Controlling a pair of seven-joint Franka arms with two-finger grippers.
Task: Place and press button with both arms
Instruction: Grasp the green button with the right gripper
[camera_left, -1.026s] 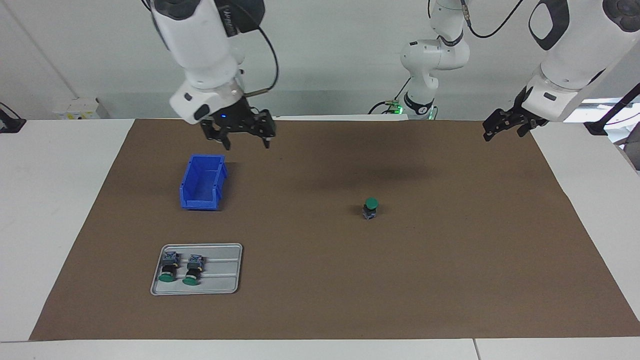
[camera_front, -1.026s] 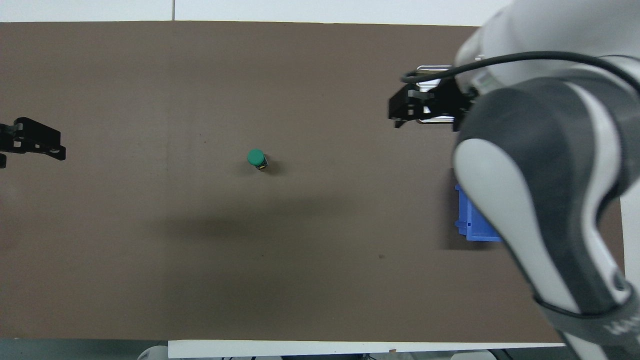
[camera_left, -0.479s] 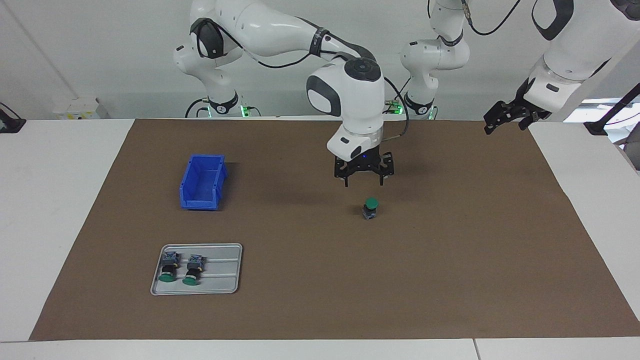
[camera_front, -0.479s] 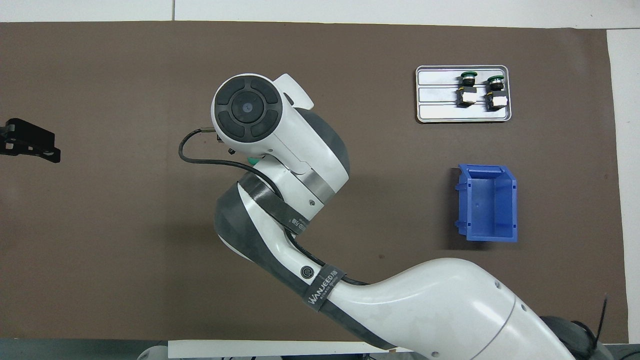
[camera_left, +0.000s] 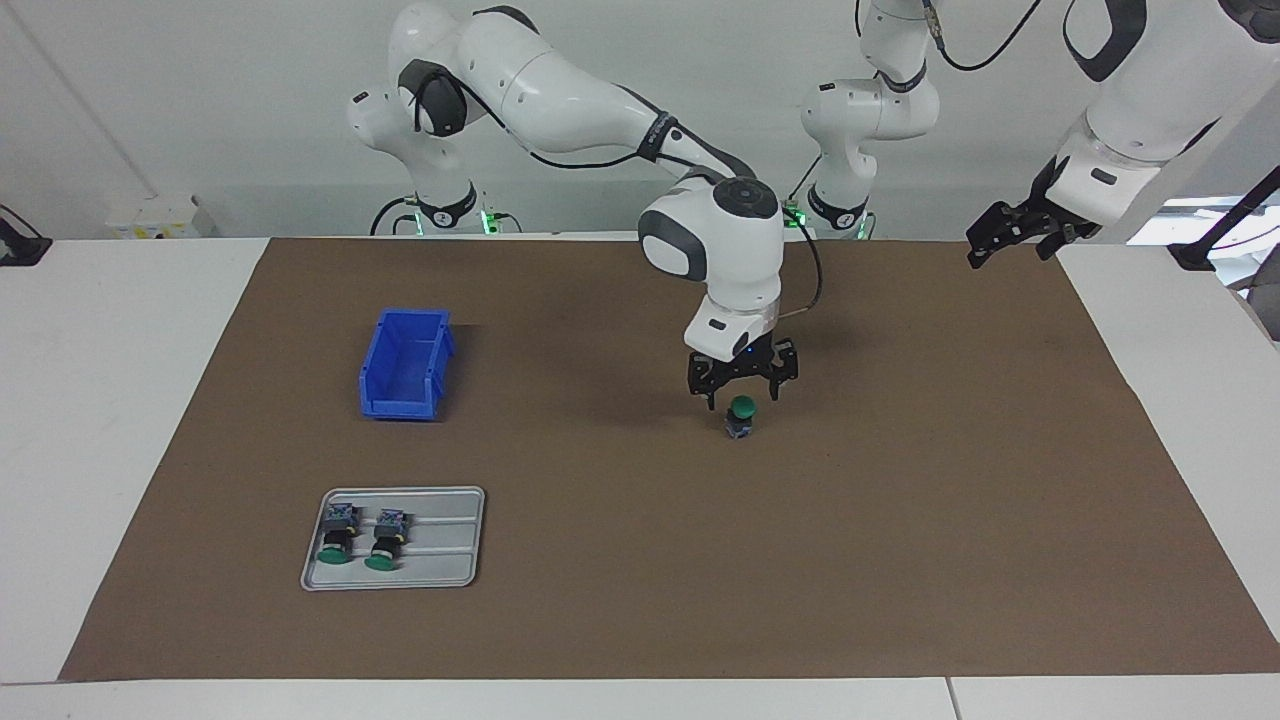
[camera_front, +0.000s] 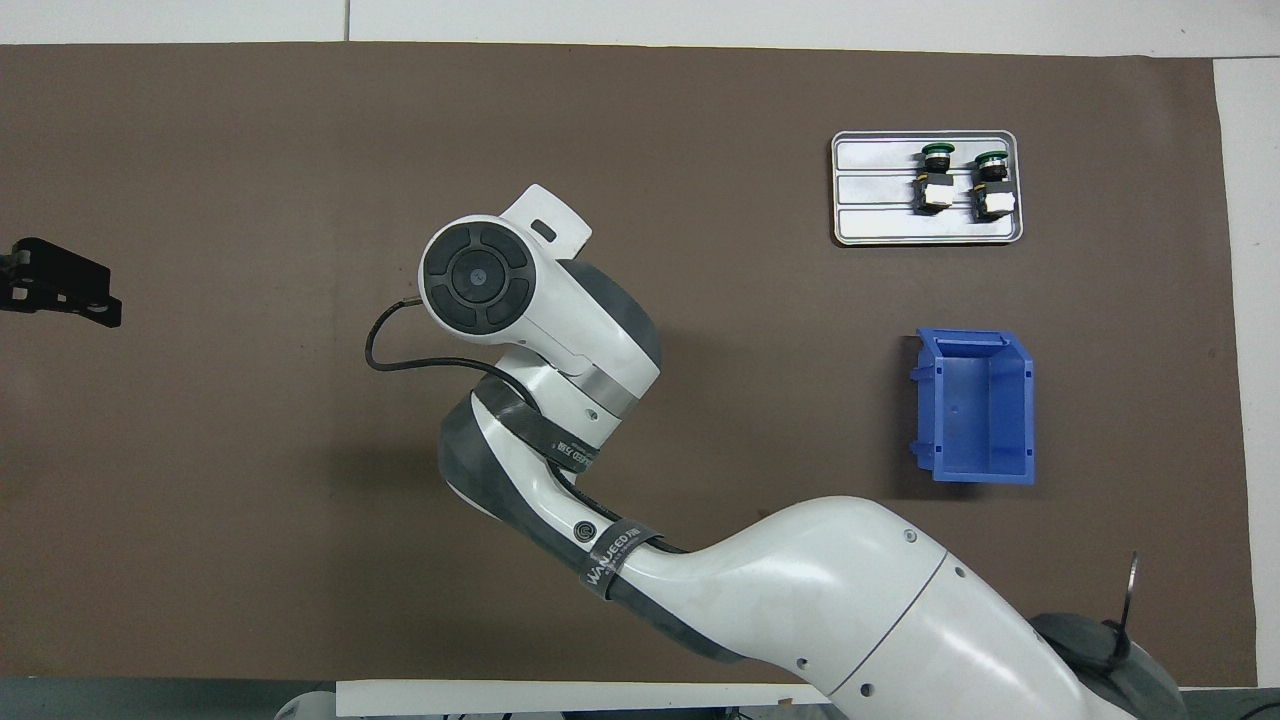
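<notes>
A green-capped button stands upright on the brown mat near the table's middle. My right arm reaches over it. The right gripper is open and points down, with its fingers still above the green cap. In the overhead view the right arm's wrist hides the button and the gripper. My left gripper waits in the air over the mat's edge at the left arm's end of the table; it also shows in the overhead view.
A blue bin sits open toward the right arm's end, seen in the overhead view too. A grey tray lies farther from the robots than the bin and holds two more buttons on their sides.
My right gripper has swung from beside the grey tray to over the standing button and has come down with its fingers still above the cap. The left gripper has hardly moved.
</notes>
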